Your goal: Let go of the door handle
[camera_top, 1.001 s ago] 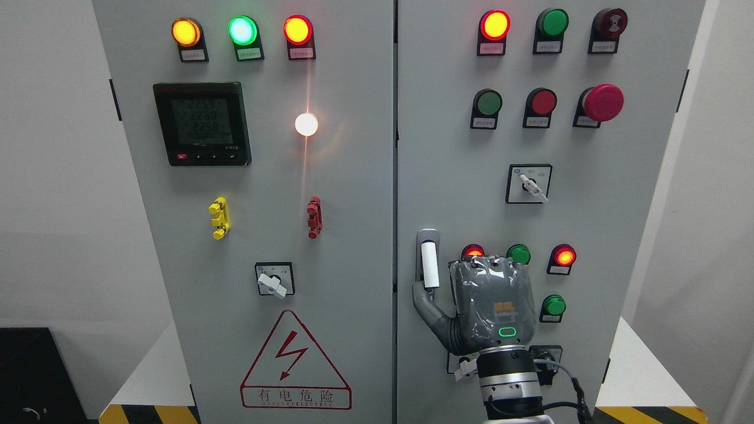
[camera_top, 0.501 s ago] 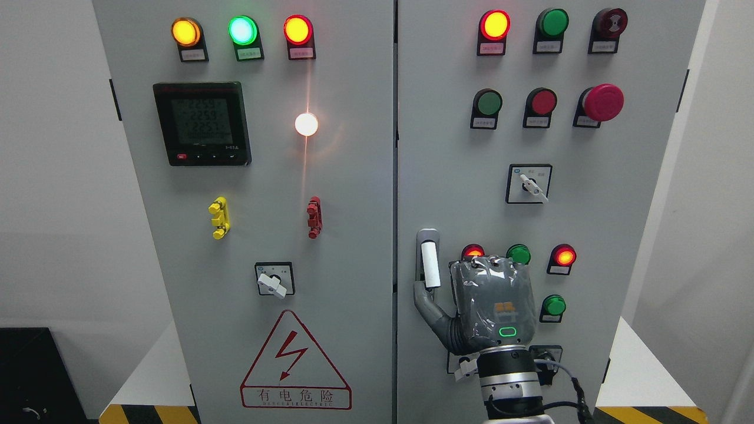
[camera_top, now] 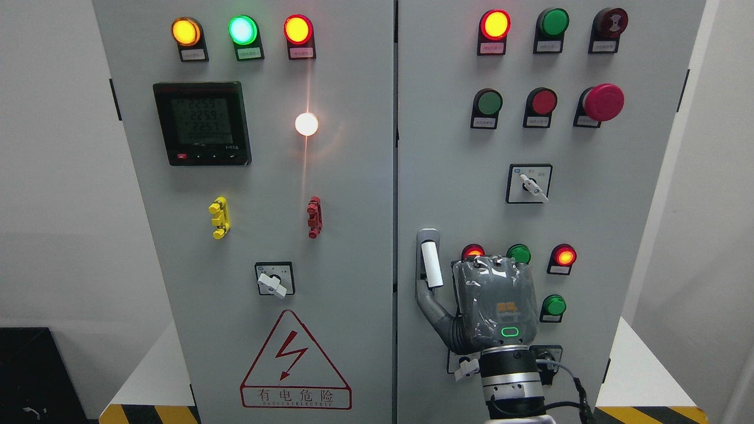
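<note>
The right robot hand is seen beside the door handle at the right door's left edge, thumb touching its base, fingers curled on nothing; release has not started yet.

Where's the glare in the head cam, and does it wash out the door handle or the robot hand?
Head view: the white lamp on the left door blooms, with a vertical streak running up to the red lamp and down toward the red clip. The door handle and the right robot hand are sharp and evenly lit, with only soft sheen on the hand's cover. No motion blur is visible.
</note>
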`<state>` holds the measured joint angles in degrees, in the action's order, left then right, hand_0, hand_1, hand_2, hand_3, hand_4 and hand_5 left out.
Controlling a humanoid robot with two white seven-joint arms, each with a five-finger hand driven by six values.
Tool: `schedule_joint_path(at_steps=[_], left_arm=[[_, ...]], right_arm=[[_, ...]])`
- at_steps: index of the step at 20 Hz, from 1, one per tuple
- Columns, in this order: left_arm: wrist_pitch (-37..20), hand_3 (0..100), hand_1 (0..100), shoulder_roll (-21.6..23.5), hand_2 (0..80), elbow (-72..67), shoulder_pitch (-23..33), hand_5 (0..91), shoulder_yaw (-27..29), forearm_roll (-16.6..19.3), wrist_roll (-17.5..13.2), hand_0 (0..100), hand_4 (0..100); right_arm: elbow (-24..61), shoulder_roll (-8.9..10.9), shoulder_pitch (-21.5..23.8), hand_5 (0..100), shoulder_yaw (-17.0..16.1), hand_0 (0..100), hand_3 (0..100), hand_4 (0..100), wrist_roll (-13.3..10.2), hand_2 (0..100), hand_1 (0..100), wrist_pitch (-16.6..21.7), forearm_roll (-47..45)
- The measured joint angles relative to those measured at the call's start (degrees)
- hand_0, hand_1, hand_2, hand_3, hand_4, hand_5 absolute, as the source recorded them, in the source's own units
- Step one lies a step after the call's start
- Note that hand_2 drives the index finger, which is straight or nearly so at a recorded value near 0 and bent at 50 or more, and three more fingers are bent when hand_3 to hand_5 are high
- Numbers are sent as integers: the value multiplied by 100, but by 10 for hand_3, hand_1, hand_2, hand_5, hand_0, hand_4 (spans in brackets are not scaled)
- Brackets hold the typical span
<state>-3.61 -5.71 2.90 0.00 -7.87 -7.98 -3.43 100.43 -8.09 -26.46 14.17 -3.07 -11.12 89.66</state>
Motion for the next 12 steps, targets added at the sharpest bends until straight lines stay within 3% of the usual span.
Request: schedule_joint_path(at_steps=[12], left_arm=[[0,0,556,0,0,0,0,0,-2,3,0,120,0]], right_arm=[[14,-1,21,1000,-25,461,1000,1000,-15,1000,325,0,-1]])
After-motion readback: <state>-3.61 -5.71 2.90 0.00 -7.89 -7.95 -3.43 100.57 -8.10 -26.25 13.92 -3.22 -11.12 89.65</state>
